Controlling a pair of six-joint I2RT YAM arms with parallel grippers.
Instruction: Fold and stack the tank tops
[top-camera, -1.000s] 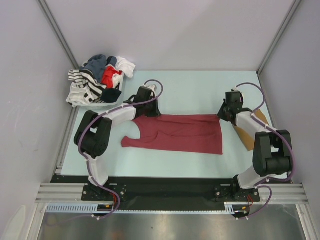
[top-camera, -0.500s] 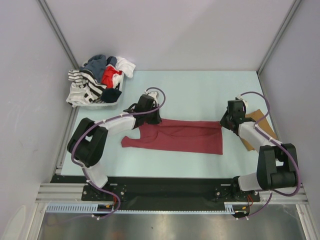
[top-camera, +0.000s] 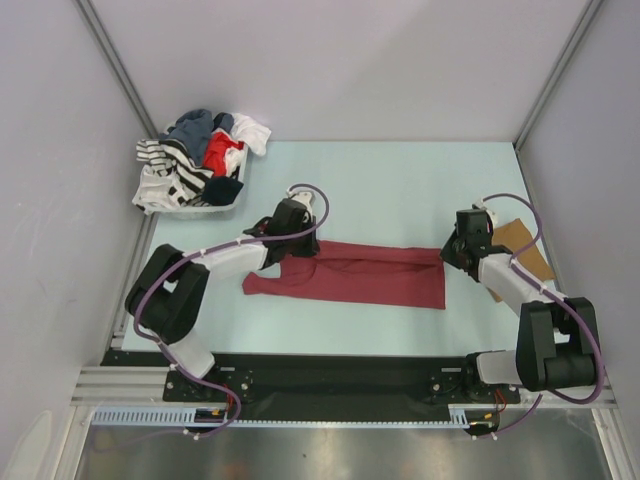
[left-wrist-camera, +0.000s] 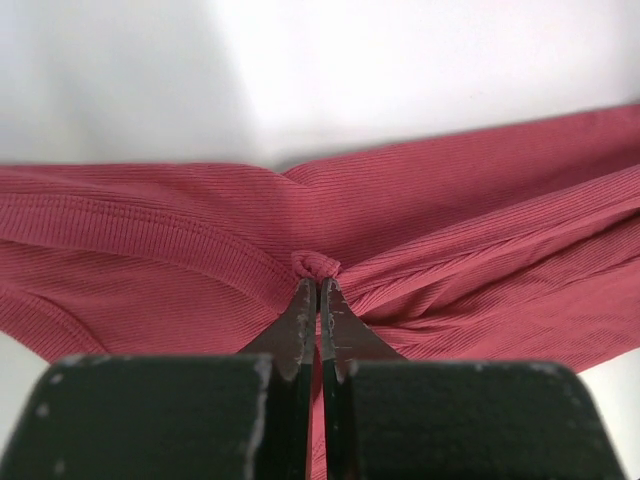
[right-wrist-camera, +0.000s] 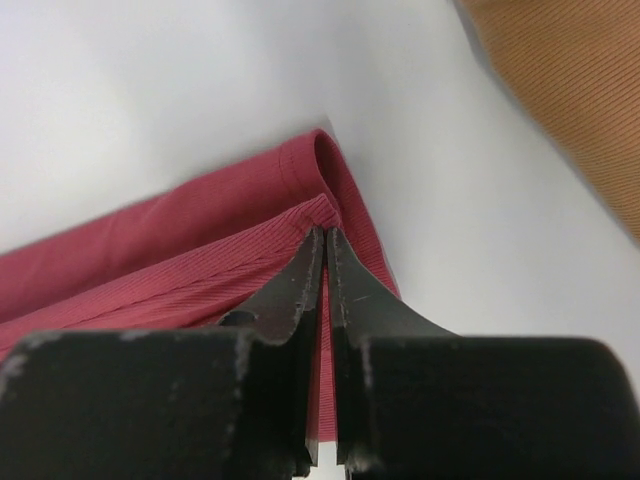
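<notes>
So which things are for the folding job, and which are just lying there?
For the job: maroon tank top, pinched by the left tool and right tool; tan tank top on the right.
Lying about: heap of mixed clothes in the white basket, far left corner.

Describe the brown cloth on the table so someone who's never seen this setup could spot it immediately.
Start at the pale blue table and go to its right edge, by the right arm. The tan-brown cloth lies flat there, the only brown piece: the maroon tank top is mid-table, the mixed heap in the white basket.
</notes>
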